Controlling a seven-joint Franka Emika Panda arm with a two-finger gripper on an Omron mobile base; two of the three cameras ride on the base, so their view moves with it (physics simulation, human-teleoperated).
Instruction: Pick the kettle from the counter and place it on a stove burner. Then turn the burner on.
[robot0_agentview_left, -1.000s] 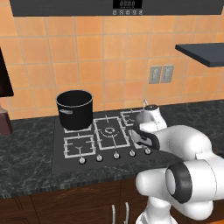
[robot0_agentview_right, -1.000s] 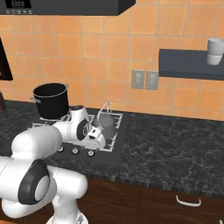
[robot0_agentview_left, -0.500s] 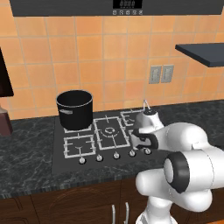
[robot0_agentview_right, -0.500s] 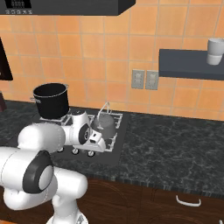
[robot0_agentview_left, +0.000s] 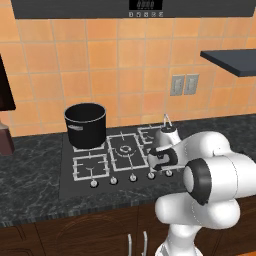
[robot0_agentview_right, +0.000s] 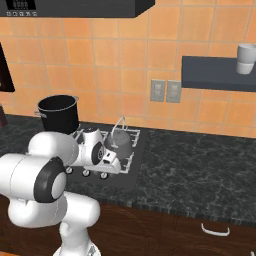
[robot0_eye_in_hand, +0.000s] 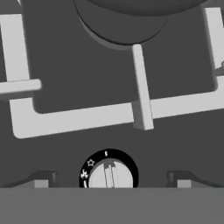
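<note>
The small grey kettle (robot0_agentview_left: 169, 135) (robot0_agentview_right: 120, 141) stands upright on the front right stove burner. Its round underside (robot0_eye_in_hand: 127, 17) fills the top of the hand view, resting on the pale grate (robot0_eye_in_hand: 142, 92). My gripper (robot0_agentview_left: 160, 169) (robot0_agentview_right: 107, 167) (robot0_eye_in_hand: 109, 183) points down at the front row of knobs, just in front of the kettle. It is open, with one fingertip (robot0_eye_in_hand: 41, 181) on each side of a round burner knob (robot0_eye_in_hand: 108, 175). Nothing is held. The dark marbled counter (robot0_agentview_left: 30, 192) (robot0_agentview_right: 200, 172) runs to both sides of the cooktop.
A tall black pot (robot0_agentview_left: 86, 125) (robot0_agentview_right: 58, 112) sits on the back left burner. More knobs (robot0_agentview_left: 113, 180) line the cooktop's front edge. A dark wall shelf (robot0_agentview_right: 220, 80) carries a white cup (robot0_agentview_right: 246, 58). The tiled wall has outlets (robot0_agentview_left: 183, 85).
The arm's elbow has risen and the hand has settled a little over the knob row. The kettle and pot have not moved, and the jaws stay open.
</note>
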